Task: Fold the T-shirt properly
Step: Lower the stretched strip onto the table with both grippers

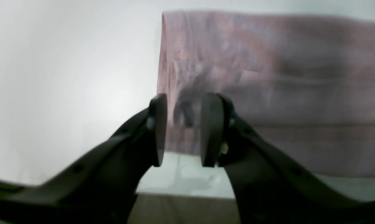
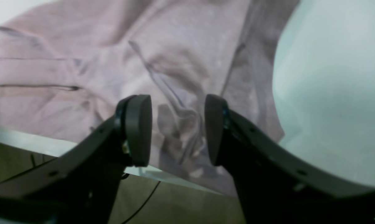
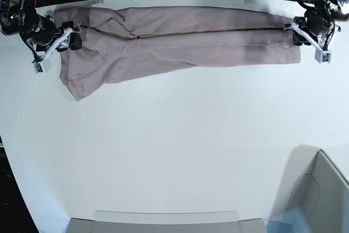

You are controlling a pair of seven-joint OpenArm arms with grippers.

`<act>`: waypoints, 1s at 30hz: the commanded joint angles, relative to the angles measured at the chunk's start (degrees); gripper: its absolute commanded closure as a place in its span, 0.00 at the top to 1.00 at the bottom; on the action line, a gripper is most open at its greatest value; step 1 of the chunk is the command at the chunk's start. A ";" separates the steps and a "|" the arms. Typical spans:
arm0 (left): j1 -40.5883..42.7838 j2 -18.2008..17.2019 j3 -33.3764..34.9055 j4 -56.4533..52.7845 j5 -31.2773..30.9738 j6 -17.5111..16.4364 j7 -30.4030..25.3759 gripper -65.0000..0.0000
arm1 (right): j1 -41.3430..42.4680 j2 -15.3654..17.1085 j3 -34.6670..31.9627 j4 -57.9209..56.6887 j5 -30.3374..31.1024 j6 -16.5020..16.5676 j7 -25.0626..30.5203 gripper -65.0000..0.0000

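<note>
1. Mauve-pink cotton, softly wrinkled: the T-shirt [image 3: 180, 39] lies stretched in a long folded band across the far side of my white tabletop [image 3: 174, 151], reaching almost from one of my arms to the other.
2. My left gripper [image 1: 182, 130] hangs over the straight end of the band, near the tabletop's edge. Its jaws stand apart with a clear gap, and I see only cloth and bare tabletop through that gap; nothing is pinched.
3. My right gripper [image 2: 178, 130] sits above the rumpled end, where the cloth bunches into small ridges. Its jaws are spread as well, released, with the puckered fabric lying loose below them.
4. From the base view the band shows a dark fold line running along its length, and at my right arm's end a flap of the shirt droops toward the near side, wider than the rest.
5. The left wrist view shows the shirt's end as a neat vertical edge with layered horizontal folds beside it.
6. A grey bin [image 3: 322, 189] sits at the near corner of the tabletop, well apart from the shirt.
</note>
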State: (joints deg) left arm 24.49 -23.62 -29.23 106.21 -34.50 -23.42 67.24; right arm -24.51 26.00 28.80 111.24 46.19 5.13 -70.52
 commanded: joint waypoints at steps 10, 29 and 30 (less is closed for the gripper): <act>-2.64 -5.09 4.75 -13.42 -6.60 0.08 -3.29 0.29 | 0.73 1.03 -2.12 0.54 0.88 -0.51 0.15 0.43; -5.72 -6.32 27.26 -31.09 -6.60 -0.18 -11.29 0.04 | 2.49 0.86 -2.12 0.45 0.88 -0.51 0.15 0.43; -5.99 -6.32 27.78 -31.36 -6.60 -0.18 -11.20 0.00 | 2.75 0.86 -2.12 0.45 0.88 -0.51 0.15 0.43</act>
State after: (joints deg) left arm 16.32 -31.38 -3.86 76.86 -44.91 -23.94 46.37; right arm -22.37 25.98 26.33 110.93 46.28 5.13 -70.30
